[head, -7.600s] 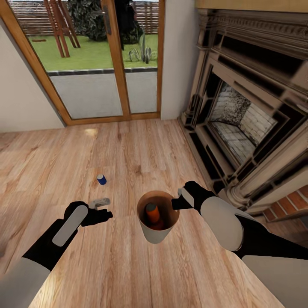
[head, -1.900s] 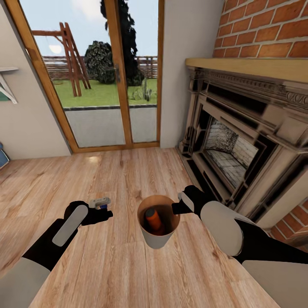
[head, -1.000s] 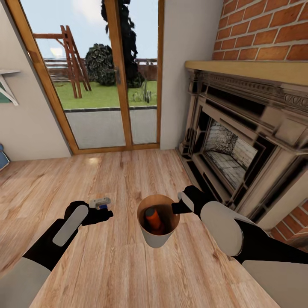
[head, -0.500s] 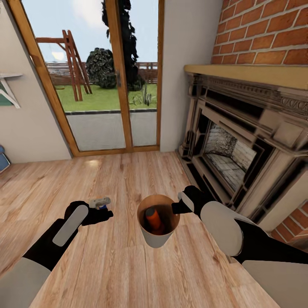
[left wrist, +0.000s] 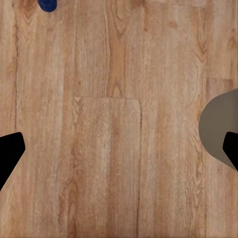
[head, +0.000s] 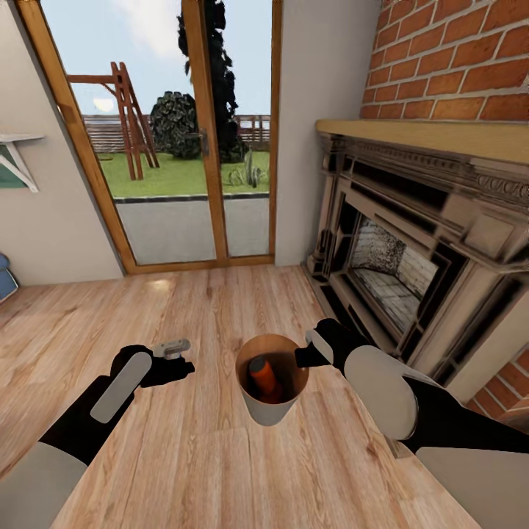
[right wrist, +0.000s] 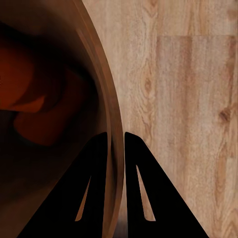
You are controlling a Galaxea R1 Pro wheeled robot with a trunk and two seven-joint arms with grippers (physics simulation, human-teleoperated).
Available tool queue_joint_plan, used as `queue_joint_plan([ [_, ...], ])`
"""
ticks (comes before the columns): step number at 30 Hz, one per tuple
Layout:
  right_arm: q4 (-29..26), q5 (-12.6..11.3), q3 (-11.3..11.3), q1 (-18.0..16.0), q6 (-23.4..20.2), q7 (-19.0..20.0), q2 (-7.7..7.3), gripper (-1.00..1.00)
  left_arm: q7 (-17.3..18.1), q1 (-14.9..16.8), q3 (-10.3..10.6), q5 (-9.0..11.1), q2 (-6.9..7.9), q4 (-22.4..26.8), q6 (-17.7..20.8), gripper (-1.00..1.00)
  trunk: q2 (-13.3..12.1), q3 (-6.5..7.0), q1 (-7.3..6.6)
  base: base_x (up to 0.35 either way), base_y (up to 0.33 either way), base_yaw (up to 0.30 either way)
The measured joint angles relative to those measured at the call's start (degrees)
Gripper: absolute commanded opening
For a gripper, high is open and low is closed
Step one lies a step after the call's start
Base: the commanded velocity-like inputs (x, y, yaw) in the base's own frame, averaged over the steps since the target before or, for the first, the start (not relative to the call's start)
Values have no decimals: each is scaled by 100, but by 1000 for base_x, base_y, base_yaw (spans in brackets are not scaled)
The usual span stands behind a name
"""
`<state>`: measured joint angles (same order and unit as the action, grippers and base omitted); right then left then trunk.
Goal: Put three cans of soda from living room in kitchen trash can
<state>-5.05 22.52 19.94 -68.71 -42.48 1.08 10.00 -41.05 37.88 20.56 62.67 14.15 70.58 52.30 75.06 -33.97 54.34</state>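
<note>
My right gripper (head: pixel 300 358) is shut on the rim of the pale trash can (head: pixel 268 404), which it holds above the wood floor. In the right wrist view both fingers (right wrist: pixel 101 163) pinch the thin rim of the trash can (right wrist: pixel 106 99). An orange soda can (head: pixel 261 375) leans inside; orange shapes (right wrist: pixel 29 94) show in the bin's dark interior. My left gripper (head: pixel 175 358) hangs open over the floor, left of the bin. The dark blue soda can (left wrist: pixel 47 4) lies on the floor at the frame's edge. The bin's side (left wrist: pixel 217 130) also shows in that view.
A carved fireplace (head: pixel 397 257) under a brick chimney stands close on the right. Wood-framed glass doors (head: pixel 191 147) lie ahead, with a white wall and shelf (head: pixel 16 154) to the left. Plank floor (head: pixel 220 308) stretches between me and the doors.
The camera has tilted up, so doors and fireplace sit lower. The blue can, earlier ahead of my left gripper, has slid under it in the head view. Both arms keep their pose.
</note>
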Motion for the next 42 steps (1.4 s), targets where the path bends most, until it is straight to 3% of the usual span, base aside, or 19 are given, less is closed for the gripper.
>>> queue_joint_plan([
  [27,-6,8,-11,165,146,1,0,-100,-4,0,-6,-10,0,-22,0,100,0,45,0,2,0,0],
  [42,-10,44,-58,172,157,-5,0,-100,7,0,-76,31,9,-116,8,100,0,39,0,171,154,18],
])
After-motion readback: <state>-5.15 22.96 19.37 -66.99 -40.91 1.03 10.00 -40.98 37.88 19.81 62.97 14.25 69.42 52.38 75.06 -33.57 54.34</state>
